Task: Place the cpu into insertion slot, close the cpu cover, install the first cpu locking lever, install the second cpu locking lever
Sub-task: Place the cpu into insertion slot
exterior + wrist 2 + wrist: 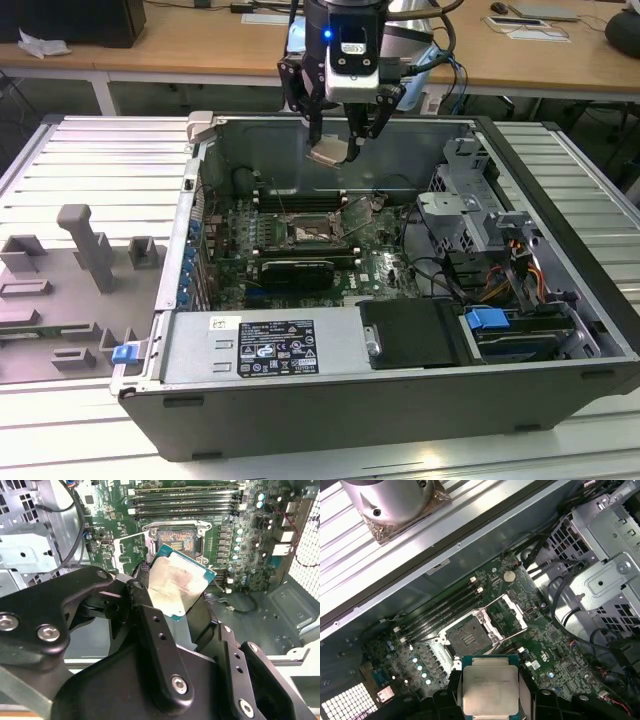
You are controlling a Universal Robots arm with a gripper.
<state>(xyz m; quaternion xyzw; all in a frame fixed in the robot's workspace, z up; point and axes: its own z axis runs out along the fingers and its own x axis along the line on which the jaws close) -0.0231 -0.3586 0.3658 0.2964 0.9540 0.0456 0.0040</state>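
My gripper [338, 142] hangs above the open computer case, shut on the cpu [330, 152], a pale square chip held tilted between the black fingers [142, 582]. Both wrist views show the cpu [177, 585] [490, 685] gripped by its side edges, metal top visible. Below it on the green motherboard lies the insertion slot [318, 232] [179, 539] [467, 637], uncovered, with a dark centre and silver rim. The cpu cover [131, 550] [512, 614] stands swung open beside the slot, the board showing through its window. The cpu is well above the slot, not touching it.
Memory slots [300, 200] run behind the socket and a long black card [297, 270] lies in front of it. A metal drive cage [470, 215] with cables fills the exterior view's right. Grey fixtures [90, 250] stand on the table at the left.
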